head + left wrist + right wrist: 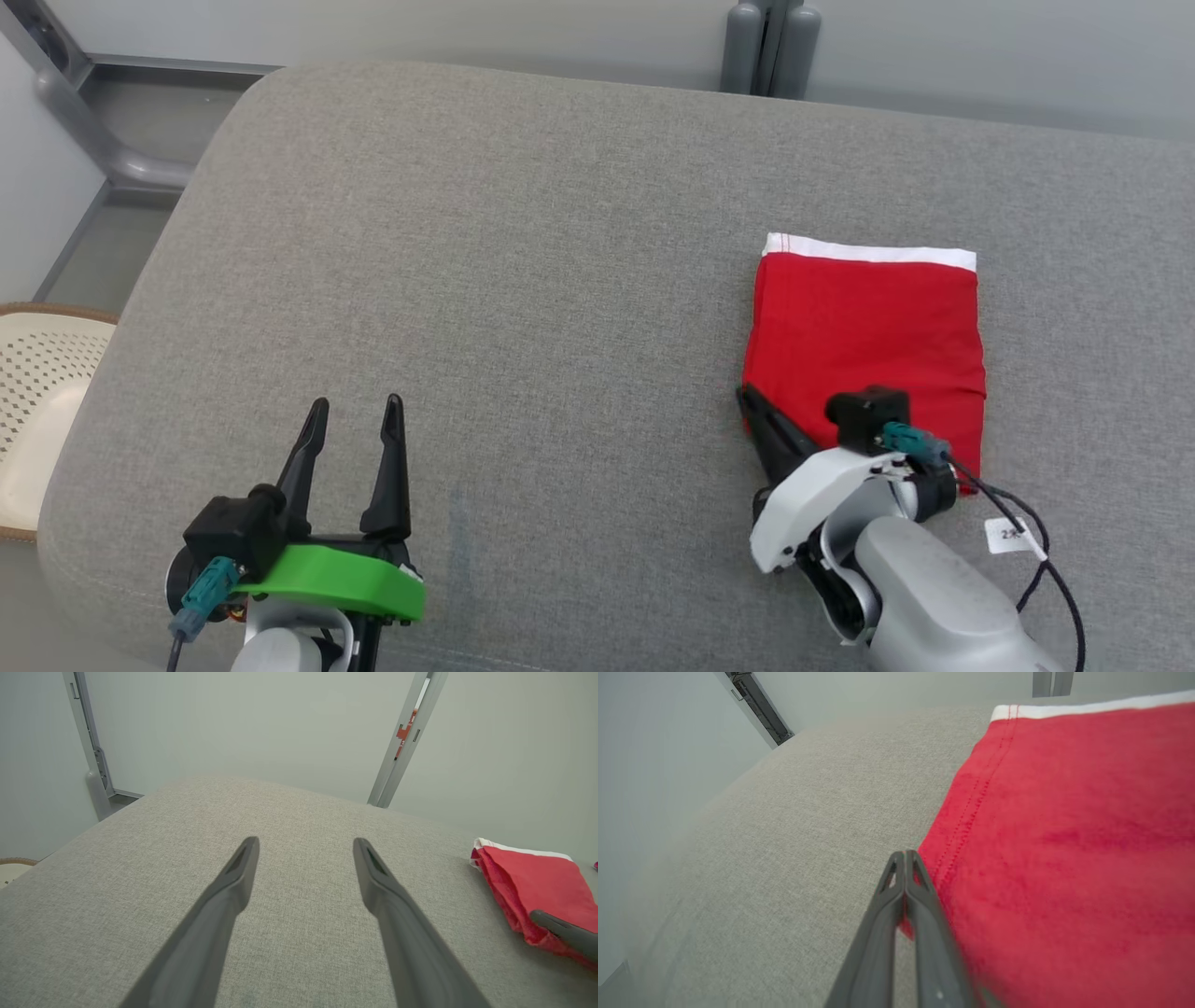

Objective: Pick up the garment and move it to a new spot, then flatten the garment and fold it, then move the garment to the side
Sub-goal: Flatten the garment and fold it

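The garment [868, 336] is red with a white band along its far edge, folded into a neat rectangle on the right of the grey cushion [560, 280]. My right gripper [750, 397] is at its near-left corner, shut on the garment's left edge [952, 858]; in the right wrist view its fingertips [903, 855] are pressed together with a sliver of red between the fingers. My left gripper [357, 403] hovers open and empty over the cushion's near-left part, far from the cloth. The left wrist view shows its spread fingers [306, 844] and the garment [537, 886] off to the right.
A cream perforated seat [37, 392] stands beyond the cushion's left edge. Grey posts [770, 47] rise behind the far edge by a pale wall. A white tag [1008, 535] and black cable hang at my right wrist.
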Controlling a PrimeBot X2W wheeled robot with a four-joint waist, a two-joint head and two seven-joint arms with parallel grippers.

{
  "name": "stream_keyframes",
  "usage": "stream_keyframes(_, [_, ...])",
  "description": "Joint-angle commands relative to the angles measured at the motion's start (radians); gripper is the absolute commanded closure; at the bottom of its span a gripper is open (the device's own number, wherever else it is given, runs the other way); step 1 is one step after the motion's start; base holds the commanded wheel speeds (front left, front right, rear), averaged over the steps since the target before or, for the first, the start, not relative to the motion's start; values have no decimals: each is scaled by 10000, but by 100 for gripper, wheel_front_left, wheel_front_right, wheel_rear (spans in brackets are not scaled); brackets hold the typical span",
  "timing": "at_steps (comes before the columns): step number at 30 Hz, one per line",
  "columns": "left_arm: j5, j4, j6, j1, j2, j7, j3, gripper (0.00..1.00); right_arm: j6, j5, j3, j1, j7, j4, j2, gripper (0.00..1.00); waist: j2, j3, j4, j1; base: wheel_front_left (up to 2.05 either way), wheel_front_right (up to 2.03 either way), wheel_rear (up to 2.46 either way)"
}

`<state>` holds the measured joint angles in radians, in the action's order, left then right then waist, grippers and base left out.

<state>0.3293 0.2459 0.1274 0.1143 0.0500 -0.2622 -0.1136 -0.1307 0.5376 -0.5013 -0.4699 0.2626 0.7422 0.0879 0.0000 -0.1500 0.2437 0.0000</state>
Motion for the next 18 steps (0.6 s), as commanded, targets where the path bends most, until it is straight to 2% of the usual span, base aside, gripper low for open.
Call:
stream_keyframes(1, [82, 23, -36, 189, 17, -29, -1, 0, 3, -106, -181, 131, 25, -83, -22, 100, 0, 24, -15, 0, 0, 0, 0])
stream_keyframes(4, [44, 47, -54, 191, 17, -29, 5, 0, 3, -170, -265, 122, 26, -305, -87, 100, 0, 100, -101, 0, 0, 0, 0])
stream_keyframes(9, [-62, 99, -44, 117, 19, -29, 97, 0, 3, -408, 276, 273, 26, -1094, 118, 100, 0, 279, -399, 0, 0, 0, 0])
stream_keyframes(18, [-268, 142, -16, -252, 20, -29, 432, 0, 3, -1198, 2274, 1522, 26, -3016, 870, 100, 0, 909, -1323, 0, 0, 0, 0])
